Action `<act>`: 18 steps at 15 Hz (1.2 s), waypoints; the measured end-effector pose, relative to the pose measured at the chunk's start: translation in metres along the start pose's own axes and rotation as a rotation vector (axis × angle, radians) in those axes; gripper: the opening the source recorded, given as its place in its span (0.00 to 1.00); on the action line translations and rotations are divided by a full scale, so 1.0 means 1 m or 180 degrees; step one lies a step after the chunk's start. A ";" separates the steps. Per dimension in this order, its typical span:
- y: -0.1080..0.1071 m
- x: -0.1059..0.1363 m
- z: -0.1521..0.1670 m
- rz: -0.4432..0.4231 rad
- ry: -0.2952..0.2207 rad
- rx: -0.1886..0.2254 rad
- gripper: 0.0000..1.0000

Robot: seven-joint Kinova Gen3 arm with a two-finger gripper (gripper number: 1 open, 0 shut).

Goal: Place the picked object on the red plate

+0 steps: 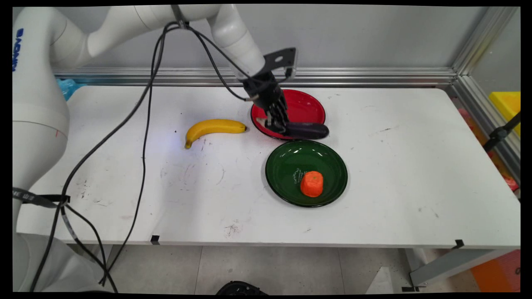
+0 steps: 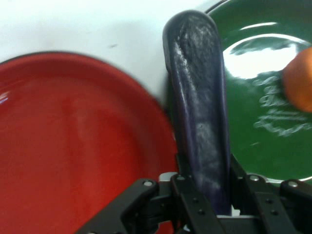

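My gripper [image 1: 277, 124] is shut on a dark purple eggplant [image 1: 306, 130], holding it by its left end over the front rim of the red plate [image 1: 307, 107]. In the hand view the eggplant [image 2: 200, 117] runs up from between my fingers [image 2: 192, 204], with the red plate [image 2: 73, 146] on the left and the green plate [image 2: 258, 97] on the right. The green plate [image 1: 291, 160] stands just in front of the red one and bears an orange carrot piece [image 1: 312, 184]. The carrot piece [image 2: 300, 80] shows at the hand view's right edge.
A yellow banana [image 1: 212, 128] lies on the white table [image 1: 415, 166] left of the red plate. Black cables [image 1: 145, 124] hang from the arm over the table's left part. A metal rail runs along the back wall.
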 end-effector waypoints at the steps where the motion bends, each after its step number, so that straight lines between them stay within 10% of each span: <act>1: -0.008 -0.003 -0.004 -0.0023 -0.0006 0.0030 0.00; 18: -0.108 -0.052 0.033 -0.0286 0.0083 0.0295 0.00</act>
